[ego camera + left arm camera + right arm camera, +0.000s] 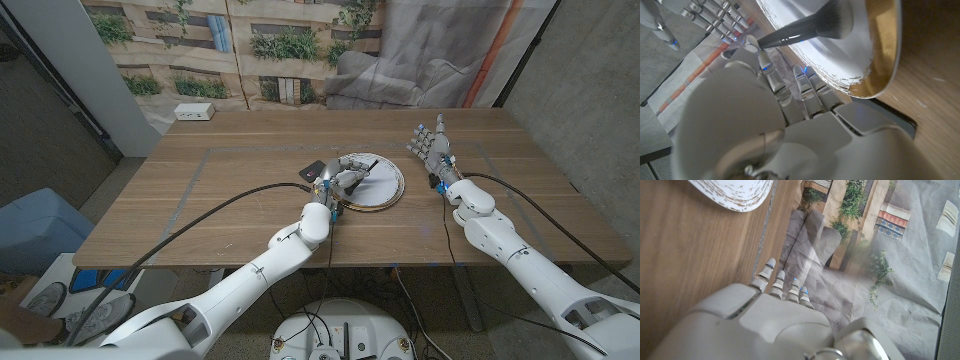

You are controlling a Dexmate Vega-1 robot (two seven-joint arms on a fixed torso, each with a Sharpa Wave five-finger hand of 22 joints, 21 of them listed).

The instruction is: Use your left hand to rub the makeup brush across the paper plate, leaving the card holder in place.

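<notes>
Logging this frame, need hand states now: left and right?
Left hand: closed, holding the makeup brush over the paper plate.
Right hand: open, fingers spread, holding nothing.

Paper plate [378, 184]: on the desk [220, 210], near its middle, a little toward the right.
Card holder [312, 169]: on the desk, just beside the plate's left rim.
Makeup brush [810, 29]: over the plate, head on the plate's surface, handle leading back to the left hand.
Left hand [343, 183]: at the plate's left edge, between card holder and plate, holding the brush.
Right hand [432, 148]: right of the plate, apart from it, above the desk, fingers pointing toward the far edge.
Small box [195, 112]: far left corner of the desk, well apart from the plate.
</notes>
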